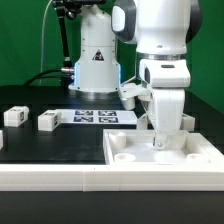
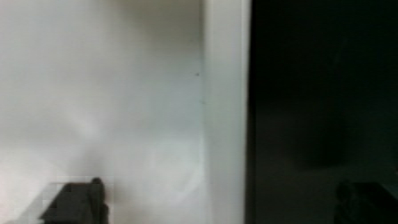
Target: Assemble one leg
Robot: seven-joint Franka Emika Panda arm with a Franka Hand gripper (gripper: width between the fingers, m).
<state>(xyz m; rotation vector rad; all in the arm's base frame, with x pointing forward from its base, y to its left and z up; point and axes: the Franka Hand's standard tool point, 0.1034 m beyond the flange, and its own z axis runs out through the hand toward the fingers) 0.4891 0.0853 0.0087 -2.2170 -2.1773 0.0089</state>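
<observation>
The small white stubby block leg point(image 1: 47, 121), a black-and-white square tag on its face, lies just beside the thin white marker board point(image 1: 100, 117), on the exterior view's left. Past the board's opposite end, the two-finger gripper point(image 1: 160, 143) gapes wide and empty over the large white rimmed panel point(image 1: 190, 160).

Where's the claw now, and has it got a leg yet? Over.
Claw open, empty, over white panel's edge. Leg loose on table, untouched. Flat marker board and another small block between.
</observation>
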